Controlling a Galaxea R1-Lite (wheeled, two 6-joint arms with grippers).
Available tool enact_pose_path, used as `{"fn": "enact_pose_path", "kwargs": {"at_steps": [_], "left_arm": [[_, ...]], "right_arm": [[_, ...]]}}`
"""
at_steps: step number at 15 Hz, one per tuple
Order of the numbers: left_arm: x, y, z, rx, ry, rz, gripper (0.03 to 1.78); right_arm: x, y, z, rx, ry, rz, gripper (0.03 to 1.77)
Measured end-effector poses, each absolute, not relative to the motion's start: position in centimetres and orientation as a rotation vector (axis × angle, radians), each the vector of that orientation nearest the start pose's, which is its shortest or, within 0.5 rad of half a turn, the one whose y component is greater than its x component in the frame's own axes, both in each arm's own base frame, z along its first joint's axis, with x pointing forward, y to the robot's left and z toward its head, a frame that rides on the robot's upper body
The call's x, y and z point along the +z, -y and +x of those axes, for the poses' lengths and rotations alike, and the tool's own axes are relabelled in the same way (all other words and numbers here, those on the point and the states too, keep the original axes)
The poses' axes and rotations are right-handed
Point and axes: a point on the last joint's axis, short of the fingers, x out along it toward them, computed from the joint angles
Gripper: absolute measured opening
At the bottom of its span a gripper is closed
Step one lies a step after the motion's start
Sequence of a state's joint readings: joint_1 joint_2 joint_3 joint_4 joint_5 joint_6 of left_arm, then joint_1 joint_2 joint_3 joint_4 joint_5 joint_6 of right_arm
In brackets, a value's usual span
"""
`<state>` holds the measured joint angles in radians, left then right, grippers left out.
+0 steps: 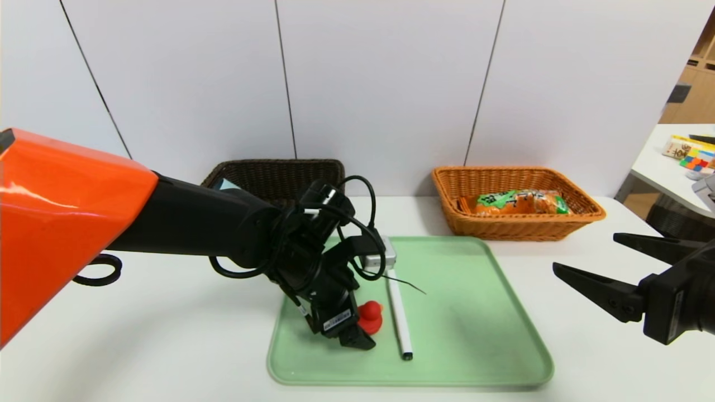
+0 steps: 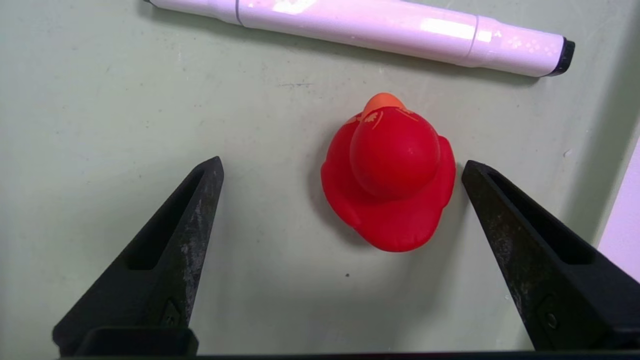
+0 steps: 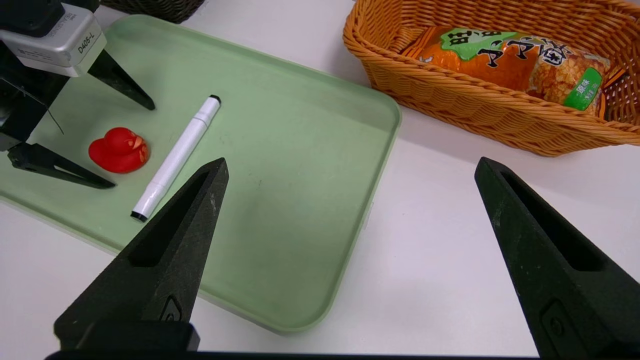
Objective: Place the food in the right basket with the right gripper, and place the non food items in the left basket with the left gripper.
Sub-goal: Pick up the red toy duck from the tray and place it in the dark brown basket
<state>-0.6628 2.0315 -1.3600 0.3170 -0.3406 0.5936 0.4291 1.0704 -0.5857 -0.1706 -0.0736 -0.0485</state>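
1. A red toy duck (image 1: pixel 370 319) is seen on the green tray (image 1: pixel 463 377), just below the middle of the head view. It is not food, so the dark basket (image 1: pixel 279 164), upper left of the middle, should be its place.
2. The duck is set between the spread fingers of the left end effector (image 2: pixel 343 165). It is not gripped. In the left wrist view, one finger is very near it and the other is well apart.
3. The duck is rounded, with no clear long side. A squeeze across its body seems right, but it may be pushed sideways first.
4. A white marker (image 1: pixel 399 315) is laid just beside it.
5. The right end effector (image 1: pixel 584 251) is held wide open and idle, at the right edge of the head view, farther from the duck.
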Motion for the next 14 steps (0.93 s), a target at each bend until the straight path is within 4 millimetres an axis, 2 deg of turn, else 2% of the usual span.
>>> {"fn": "enact_pose_path", "kwargs": {"at_steps": [6,8,10,12,14], "left_arm": [[13.40,23.54,28.94,-1.200,-0.720,0.661,1.69],[13.42,23.53,28.93,-1.199,-0.720,0.661,1.33],[13.39,23.51,28.89,-1.201,-0.722,0.661,1.06],[13.40,23.53,28.85,-1.203,-0.722,0.660,0.84],[13.54,23.49,28.80,-1.203,-0.718,0.660,0.73]], "right_arm": [[21.66,-5.81,13.09,0.360,-0.299,-0.126,1.70],[21.66,-5.81,13.08,0.361,-0.298,-0.126,1.70],[21.66,-5.80,13.08,0.361,-0.298,-0.126,1.70],[21.64,-5.80,13.07,0.360,-0.299,-0.127,1.70],[21.60,-5.78,13.04,0.359,-0.300,-0.127,1.70]]}}
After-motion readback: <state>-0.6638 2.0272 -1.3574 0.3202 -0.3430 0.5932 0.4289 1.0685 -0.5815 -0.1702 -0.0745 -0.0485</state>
